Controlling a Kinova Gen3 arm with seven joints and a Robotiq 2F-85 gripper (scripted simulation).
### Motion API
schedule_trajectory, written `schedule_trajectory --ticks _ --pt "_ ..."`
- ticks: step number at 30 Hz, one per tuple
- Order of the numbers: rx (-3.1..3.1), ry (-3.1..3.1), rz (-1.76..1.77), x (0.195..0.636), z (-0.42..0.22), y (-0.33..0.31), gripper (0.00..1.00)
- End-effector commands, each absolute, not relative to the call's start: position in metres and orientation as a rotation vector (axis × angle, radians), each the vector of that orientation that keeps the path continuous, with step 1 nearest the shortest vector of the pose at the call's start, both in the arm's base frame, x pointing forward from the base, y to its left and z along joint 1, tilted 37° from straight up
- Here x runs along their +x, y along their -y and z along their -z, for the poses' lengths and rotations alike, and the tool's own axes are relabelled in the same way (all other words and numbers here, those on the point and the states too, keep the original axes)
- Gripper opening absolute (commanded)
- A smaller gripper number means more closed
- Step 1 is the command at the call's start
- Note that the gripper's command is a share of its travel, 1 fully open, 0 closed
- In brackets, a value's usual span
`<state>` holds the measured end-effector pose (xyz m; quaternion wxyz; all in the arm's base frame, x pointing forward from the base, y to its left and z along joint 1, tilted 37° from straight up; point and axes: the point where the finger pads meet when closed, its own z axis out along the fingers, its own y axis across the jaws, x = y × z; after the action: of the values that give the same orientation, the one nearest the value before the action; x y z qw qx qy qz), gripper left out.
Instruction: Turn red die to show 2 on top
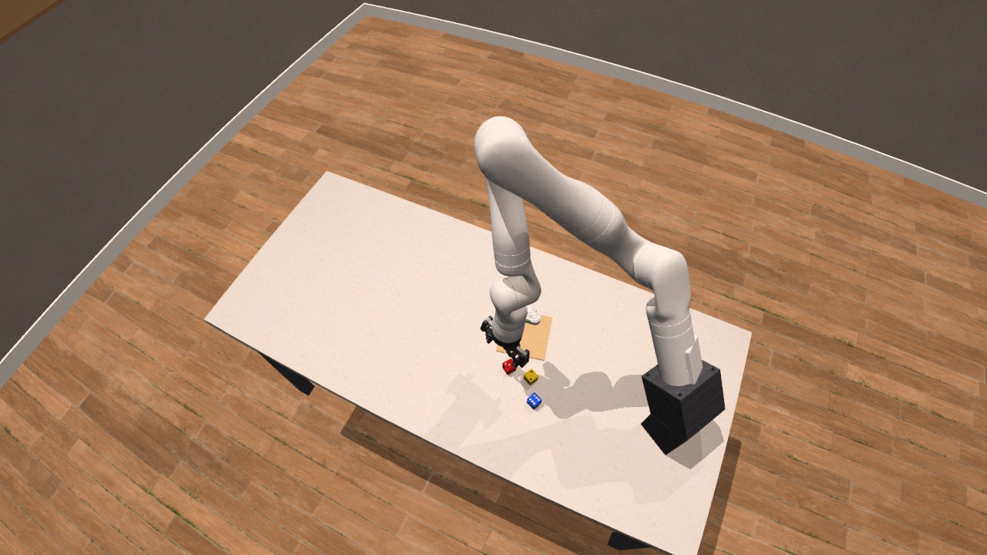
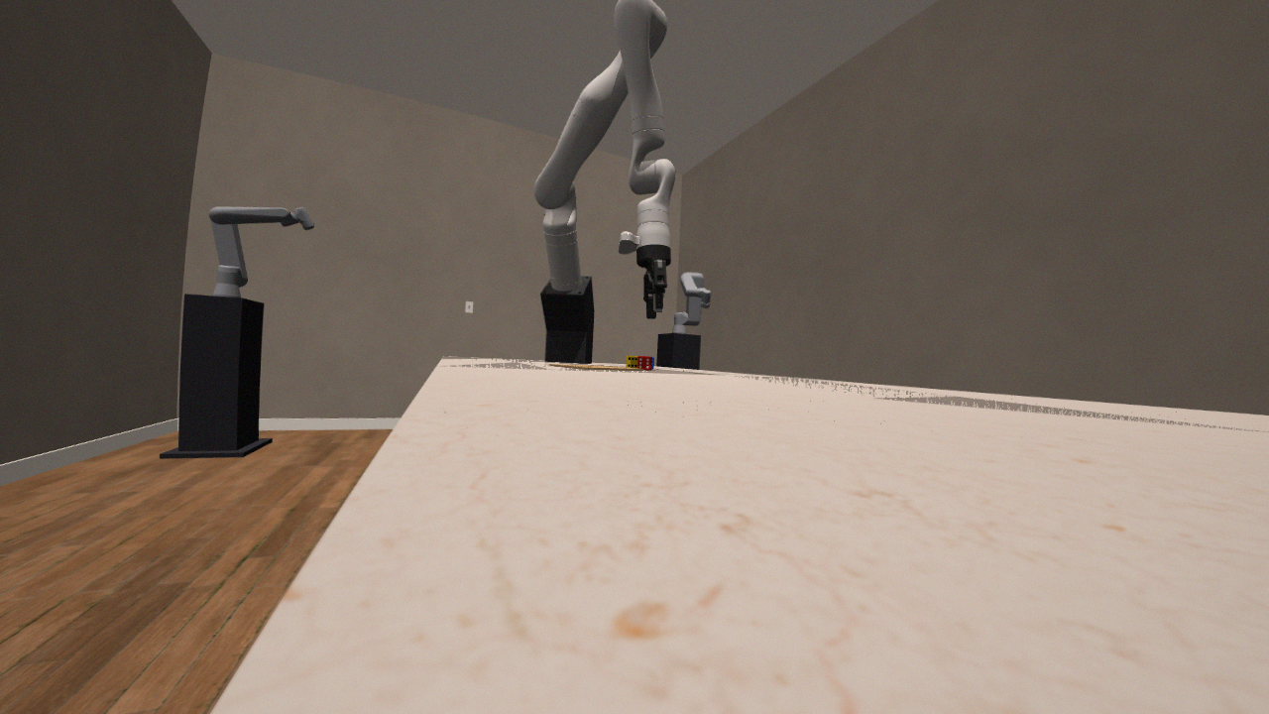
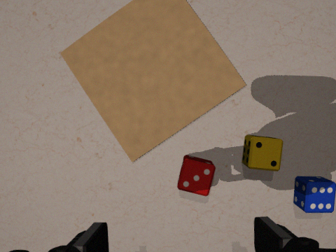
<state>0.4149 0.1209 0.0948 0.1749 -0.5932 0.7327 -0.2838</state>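
Observation:
The red die (image 1: 508,366) (image 2: 645,361) (image 3: 196,175) lies flat on the white table, just off a corner of the tan mat (image 1: 538,338) (image 3: 150,66), with three pips on top. My gripper (image 1: 515,358) (image 2: 651,306) (image 3: 180,236) is open and empty. It hangs above the table beside the red die, fingers pointing down. The yellow die (image 1: 530,376) (image 2: 632,361) (image 3: 262,151) lies next to the red one with two pips up. The blue die (image 1: 533,400) (image 3: 315,193) lies further out with several pips up. No die is on the mat.
My arm's black base (image 1: 683,407) stands on the table's right end, near the dice. The table's front edge (image 1: 441,442) runs a little beyond the blue die. Other arms on black pedestals (image 2: 217,373) (image 2: 678,348) stand on the floor away from the table.

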Motion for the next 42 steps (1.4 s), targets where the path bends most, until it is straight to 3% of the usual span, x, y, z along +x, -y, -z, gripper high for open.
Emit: schedule_trajectory --ticks 1,23,42 --pt "-1.881 -1.985 0.851 0.413 -0.090 -0.120 1.00" --pt "-2.725 -1.202 0.999 0.412 -0.079 -0.110 1.00" --pt "-2.973 -0.833 1.012 0.410 -0.075 -0.105 1.00"
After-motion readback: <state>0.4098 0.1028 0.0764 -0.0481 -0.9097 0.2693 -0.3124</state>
